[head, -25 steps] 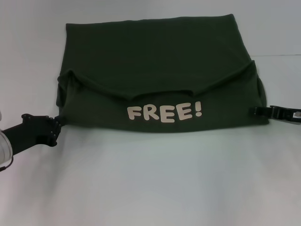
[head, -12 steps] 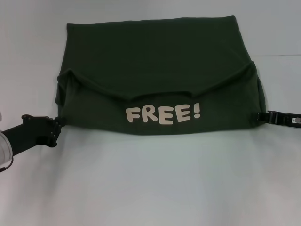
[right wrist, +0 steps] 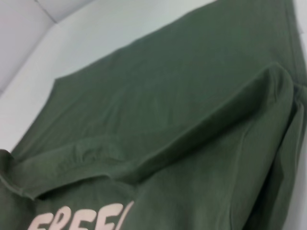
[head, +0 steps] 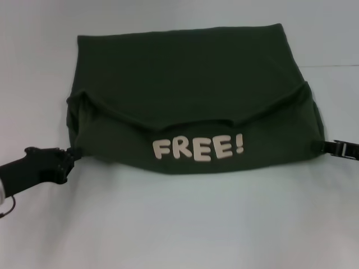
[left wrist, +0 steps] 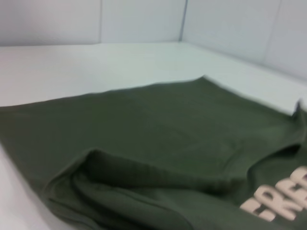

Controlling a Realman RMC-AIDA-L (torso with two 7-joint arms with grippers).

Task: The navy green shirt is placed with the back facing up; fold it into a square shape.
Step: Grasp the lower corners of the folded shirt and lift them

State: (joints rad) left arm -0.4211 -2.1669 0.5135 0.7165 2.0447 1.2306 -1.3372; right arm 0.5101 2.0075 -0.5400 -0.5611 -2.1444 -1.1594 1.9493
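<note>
The left pincer [head: 68, 158] sits low on the white desk [head: 179, 224], its tip touching the near left corner of the shirt [head: 185, 84]; it is clenched on the fabric. From that tip the dark green cloth spreads away across the middle of the desk, toward the far side and toward the other arm. The right pincer [head: 327, 147] lies flat at the opposite near corner, its tip against the shirt's edge, and its grip cannot be told. Between the two pincers runs the shirt's near edge, slightly bowed toward the robot. Just beyond that edge, on an upturned flap, stands the pale lettering "FREE!" [head: 198, 149]. Farther from the pincers, the flap ends in a drooping line that dips at the middle and rises to a raised fold near each side. Beyond that line lies a plain smooth panel of the shirt, reaching a straight far edge. The left wrist view shows a rolled fold [left wrist: 144, 172] close by, with bare desk past the shirt. The right wrist view shows a matching fold ridge [right wrist: 211, 120] crossing the cloth.
</note>
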